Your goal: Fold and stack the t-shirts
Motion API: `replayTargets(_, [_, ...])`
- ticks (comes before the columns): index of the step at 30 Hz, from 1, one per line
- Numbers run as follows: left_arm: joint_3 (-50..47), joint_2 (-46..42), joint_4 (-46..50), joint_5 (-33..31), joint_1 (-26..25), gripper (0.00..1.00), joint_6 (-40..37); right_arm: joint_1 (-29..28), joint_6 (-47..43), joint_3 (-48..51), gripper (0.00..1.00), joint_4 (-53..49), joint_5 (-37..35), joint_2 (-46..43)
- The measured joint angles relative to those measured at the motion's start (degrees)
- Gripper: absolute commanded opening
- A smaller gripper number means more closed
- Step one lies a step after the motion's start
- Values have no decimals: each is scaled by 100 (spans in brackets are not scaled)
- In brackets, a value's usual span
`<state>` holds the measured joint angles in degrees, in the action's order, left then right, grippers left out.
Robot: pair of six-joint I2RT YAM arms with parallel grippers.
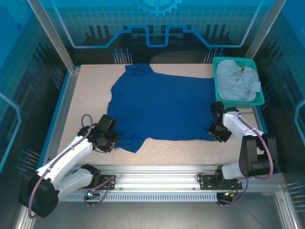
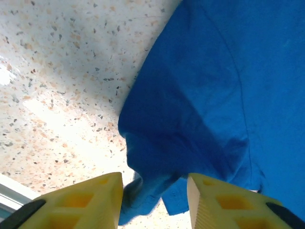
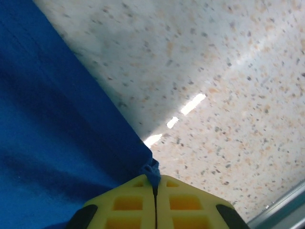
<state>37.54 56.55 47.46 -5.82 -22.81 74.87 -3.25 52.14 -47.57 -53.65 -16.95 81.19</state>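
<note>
Blue t-shirt (image 1: 162, 107) is lying spread across the speckled tabletop (image 1: 90, 90), mostly flat with a few soft ripples. The grey t-shirt (image 1: 236, 78) is sitting crumpled in the teal basket (image 1: 233, 59) at the far right corner.

You are working on the first garment. Judging by how it is lying, you are setting up a fold rather than finishing one, since no edge is doubled over yet.

Your left end effector (image 1: 112, 139) is hovering low over the near-left flap of the cloth, which looks like a sleeve. Its yellow fingers (image 2: 86, 202) are standing apart, and a bunched edge of blue fabric is resting loose between them, ungripped.

Your right end effector (image 1: 217, 132) is sitting at the near-right corner. Its fingers (image 3: 186, 200) are pressing together on the very tip of the hem, and a small nub of blue is poking out past the pads.

The next move is calling for a release on the left. Your open fingers are letting go of that flap and leaving it on the tabletop. Both arms will then be leaving the near edge lying on the tabletop.

The right-hand pinch is looking thin and may be slipping under any hard pull, so you are better off moving gently. The blue t-shirt is taking priority, and the grey one is waiting its turn.
</note>
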Motion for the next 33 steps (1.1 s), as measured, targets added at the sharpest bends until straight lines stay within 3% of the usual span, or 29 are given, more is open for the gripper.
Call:
replayTargets(2, [420, 4, 179, -94, 55, 47, -59, 33, 101, 0, 41, -55, 33, -146])
replayTargets(4, [942, 114, 190, -92, 243, 46, -175, 37, 127, -7, 46, -79, 96, -448])
replayTargets(9, [2103, 1257, -417, 140, 1121, 35, -520, -33, -50, -437, 34, 81, 372, -970])
replayTargets(12, [2833, 2599, -1054, 442, 1513, 27, -686, -212, -409, -723, 31, 647, 894, -835])
replayTargets(17, [4516, 5167, -1950, 896, 1727, 24, -883, -614, -973, -1143, 30, 1327, 1687, -326])
replayTargets(22, [5709, 6784, -2103, 1062, 1794, 21, -962, -796, -1283, -1694, 30, 1558, 2201, 269])
replayTargets(26, [5388, 6935, -2072, 1003, 2057, 18, -1056, -883, -1392, -2009, 30, 1556, 2387, 658])
replayTargets(33, [3617, 5729, -2302, 866, 2820, 19, -1207, -1113, -1471, -2481, 31, 1401, 2500, 1298])
